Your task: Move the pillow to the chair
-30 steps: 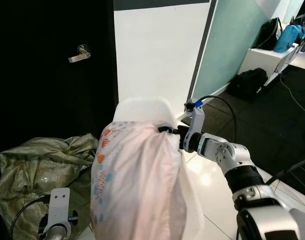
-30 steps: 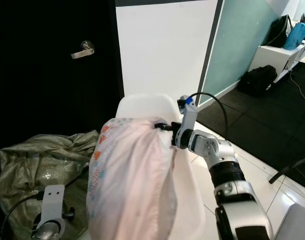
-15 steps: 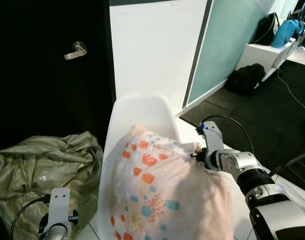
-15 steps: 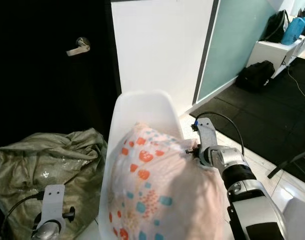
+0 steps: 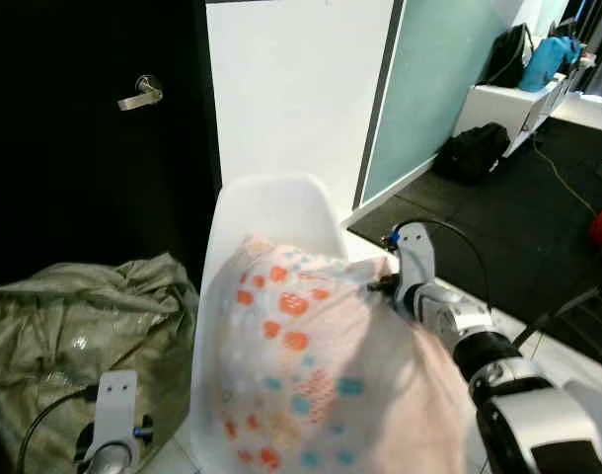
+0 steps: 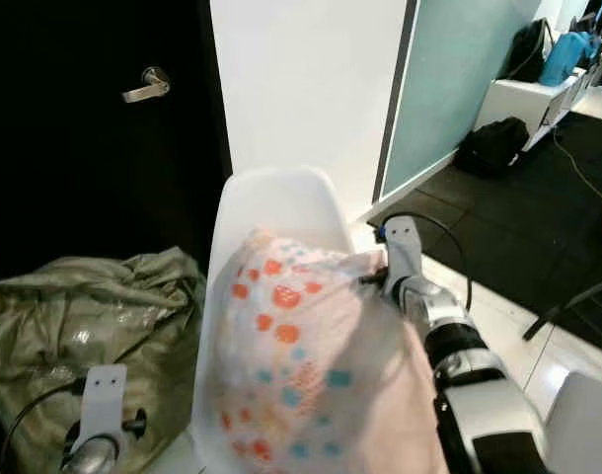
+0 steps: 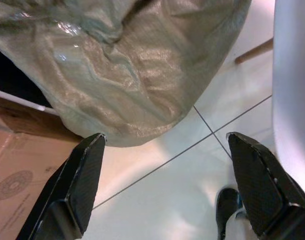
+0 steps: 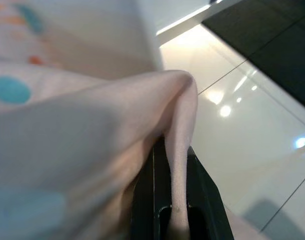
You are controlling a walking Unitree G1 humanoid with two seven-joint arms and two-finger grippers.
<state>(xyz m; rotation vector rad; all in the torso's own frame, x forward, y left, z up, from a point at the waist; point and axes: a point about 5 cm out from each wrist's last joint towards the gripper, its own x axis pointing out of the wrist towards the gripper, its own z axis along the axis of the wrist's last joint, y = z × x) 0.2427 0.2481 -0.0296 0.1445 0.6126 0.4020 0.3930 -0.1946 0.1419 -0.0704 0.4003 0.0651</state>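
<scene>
Since 1 second ago the pillow (image 5: 311, 365) has dropped from upright in front of the chair (image 5: 271, 212) to lying tipped over its seat, patterned side up, hiding most of the seat. Left of the chair, a crumpled green sack (image 5: 79, 316) lies on the floor; the left gripper (image 7: 165, 185) hangs low over the tiles beside it, its 2 fingers spread wide. On the chair's right edge, the right gripper (image 8: 171, 190) still pinches a fold of the pillow's fabric between its fingers. Beyond the chair stand a black door (image 5: 94, 128) and a white wall panel (image 5: 291, 89).
</scene>
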